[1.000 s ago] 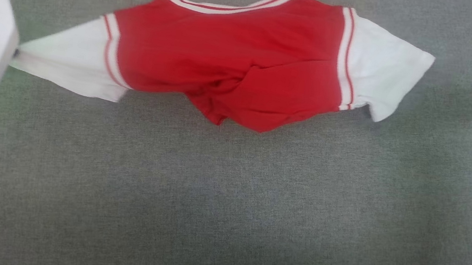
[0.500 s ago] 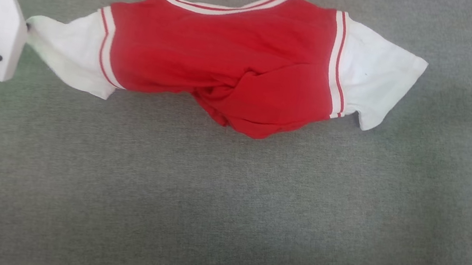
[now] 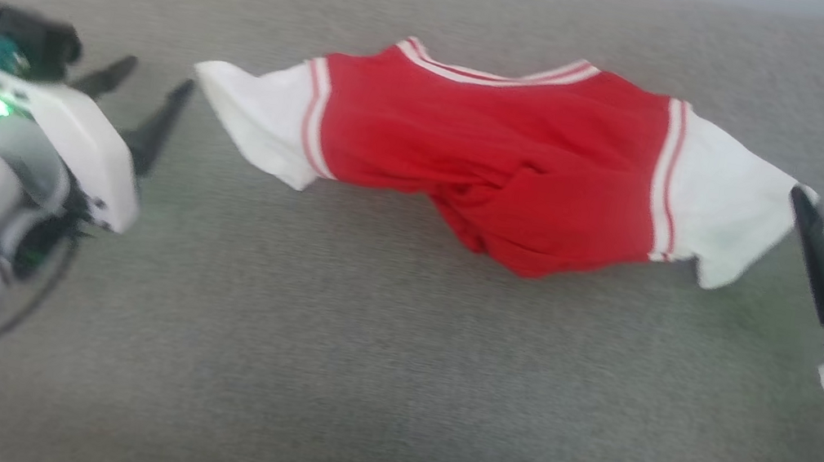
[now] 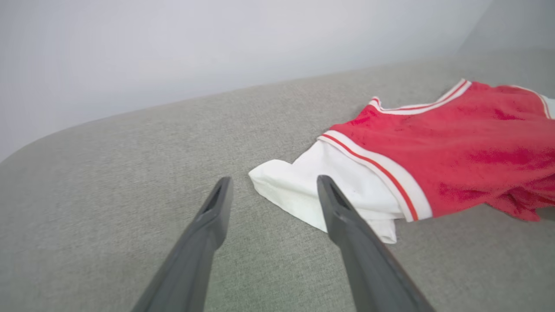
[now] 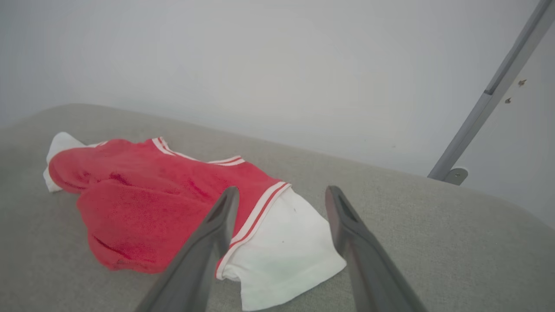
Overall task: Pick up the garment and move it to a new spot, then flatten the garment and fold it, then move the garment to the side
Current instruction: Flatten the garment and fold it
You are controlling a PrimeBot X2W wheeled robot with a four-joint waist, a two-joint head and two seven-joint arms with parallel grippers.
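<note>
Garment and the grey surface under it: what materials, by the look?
The garment: soft knit cloth, likely cotton or polyester jersey; matte, and it bunches into limp folds. The grey surface: woven upholstery-type fabric, matte, with a fine heathered weave; its rounded far edge hints at padding beneath.

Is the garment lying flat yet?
No. The garment is stretched out sideways, but its red lower part is bunched and twisted into folds.

Left end effector (image 3: pixel 160 74), blurred
</note>
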